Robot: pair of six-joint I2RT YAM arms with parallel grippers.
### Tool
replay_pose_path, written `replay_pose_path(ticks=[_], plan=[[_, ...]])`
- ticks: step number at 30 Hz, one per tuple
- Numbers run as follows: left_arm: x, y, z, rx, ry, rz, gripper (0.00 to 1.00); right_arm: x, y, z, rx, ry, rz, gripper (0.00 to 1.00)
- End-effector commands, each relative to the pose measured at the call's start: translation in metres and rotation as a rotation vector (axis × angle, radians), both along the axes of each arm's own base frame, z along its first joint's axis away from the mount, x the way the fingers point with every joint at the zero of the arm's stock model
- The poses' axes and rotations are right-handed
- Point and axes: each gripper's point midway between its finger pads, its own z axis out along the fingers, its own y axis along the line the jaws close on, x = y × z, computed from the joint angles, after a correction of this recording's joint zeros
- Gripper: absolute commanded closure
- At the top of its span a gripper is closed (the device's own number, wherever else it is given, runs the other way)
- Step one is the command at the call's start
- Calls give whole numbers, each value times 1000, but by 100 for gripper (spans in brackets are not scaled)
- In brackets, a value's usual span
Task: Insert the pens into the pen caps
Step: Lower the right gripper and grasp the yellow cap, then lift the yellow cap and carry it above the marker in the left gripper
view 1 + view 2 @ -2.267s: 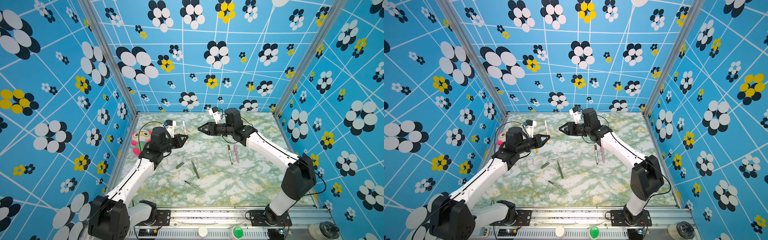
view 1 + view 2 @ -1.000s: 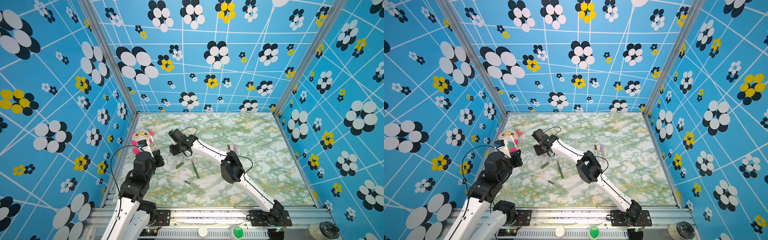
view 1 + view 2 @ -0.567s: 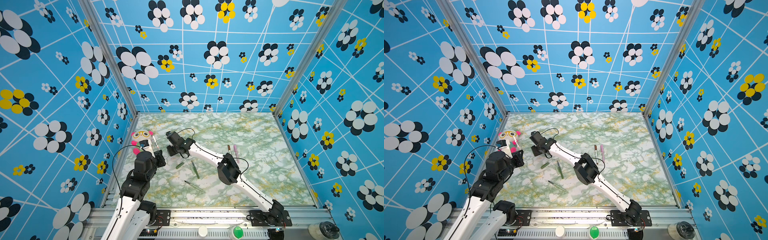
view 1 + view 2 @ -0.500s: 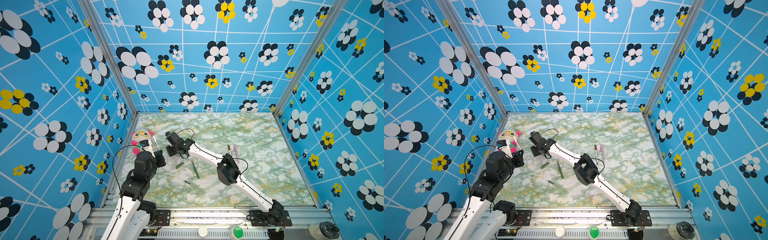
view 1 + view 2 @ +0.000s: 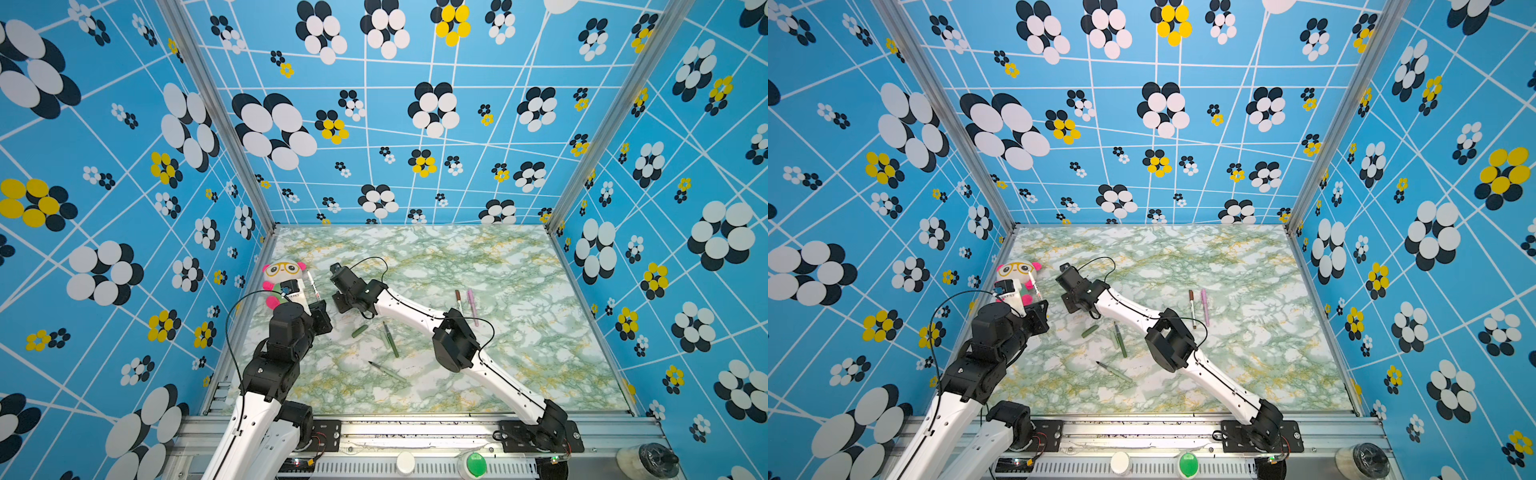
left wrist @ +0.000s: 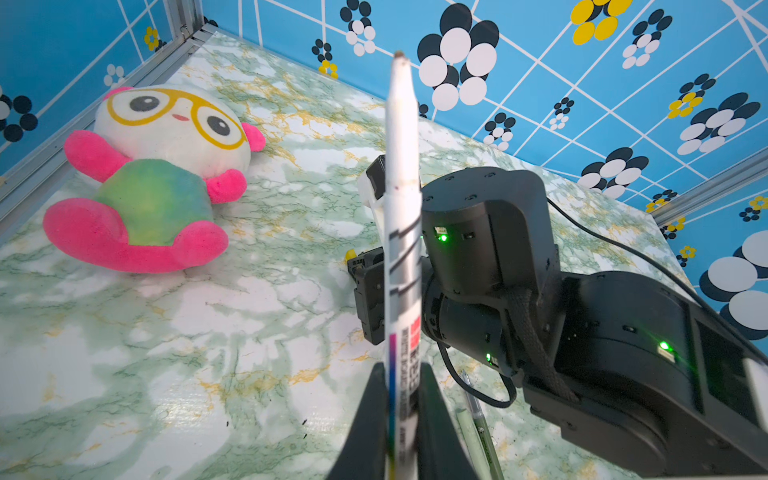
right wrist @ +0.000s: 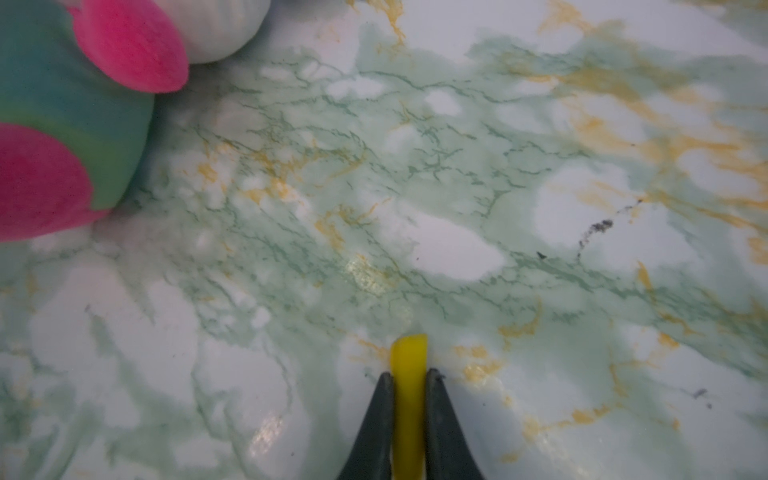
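Your R gripper (image 7: 410, 376) pinches yellow cap (image 7: 409, 349), its end just ahead; L gripper (image 6: 402, 374) clamps white pen (image 6: 400, 187), nib far ahead.

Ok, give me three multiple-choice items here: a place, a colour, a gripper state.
1. The pink-and-white plush toy lies: A by the left wall; B by the right wall; C by the front rail.
2. The short plastic cap in the right gripper is: A pink; B yellow; C brown.
3. The left gripper is: A open, empty; B shut on the white-barrelled stick pen; C shut on a cap.
Answers: A, both top views show it there. B, yellow shows between the shut jaws. B, the pen stands clamped.
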Motion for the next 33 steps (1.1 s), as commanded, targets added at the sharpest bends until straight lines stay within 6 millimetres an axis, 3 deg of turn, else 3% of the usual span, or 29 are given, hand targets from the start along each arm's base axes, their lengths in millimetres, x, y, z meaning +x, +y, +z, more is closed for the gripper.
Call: replay_pose_path(ticks=[1, 6, 14, 21, 27, 32, 33], plan=[[2, 0, 9, -13, -24, -1, 100, -13, -22, -51, -127, 80, -7, 88], [3, 0, 9, -12, -26, -2, 100, -17, -20, -35, -101, 97, 3, 95], [4, -4, 9, -20, -24, -20, 100, -24, -17, 28, -3, 89, 18, 97], [8, -12, 9, -42, -21, -51, 100, -17, -30, 64, 46, 106, -12, 97], [11, -24, 11, -62, -16, -114, 100, 4, -74, 98, 179, 161, -127, 97], [16, -51, 13, -97, -22, -237, 100, 13, -133, 104, 255, 244, -253, 97], [17, -58, 11, -104, -13, -268, 100, 13, -145, 118, 287, 240, -271, 97]])
